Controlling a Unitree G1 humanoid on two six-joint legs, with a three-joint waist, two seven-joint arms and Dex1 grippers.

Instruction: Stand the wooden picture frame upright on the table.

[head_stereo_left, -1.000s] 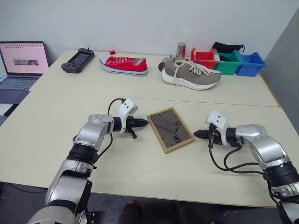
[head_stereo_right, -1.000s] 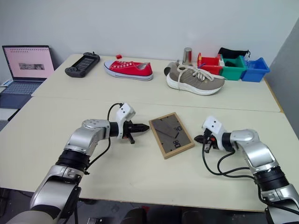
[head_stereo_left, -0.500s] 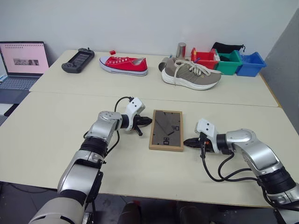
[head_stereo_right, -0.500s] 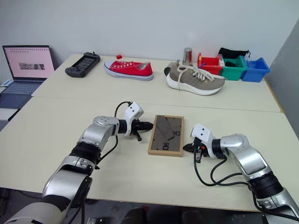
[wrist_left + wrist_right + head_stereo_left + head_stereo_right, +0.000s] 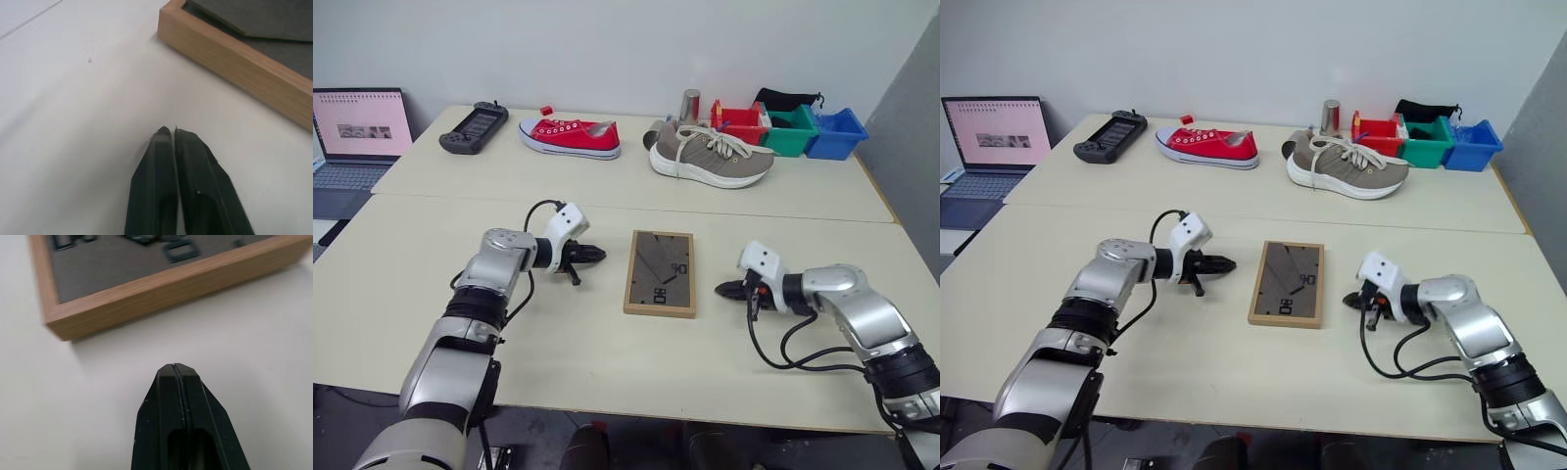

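While wooden picture frame (image 5: 660, 273) lies flat, pincers withdrawn

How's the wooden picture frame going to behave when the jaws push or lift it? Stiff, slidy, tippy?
The wooden picture frame looks rigid: solid wood rails around a flat back panel. Lying back-up on the smooth table, it will probably slide rather than lift when nudged at an edge. Stood on its narrow edge, it would likely tip easily.

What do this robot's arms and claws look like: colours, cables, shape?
Both arms are silver-grey metal with black joint bands. Each wrist carries a white block, with a loose black cable looping back. The left claw and right claw are black, with two tapered fingers.
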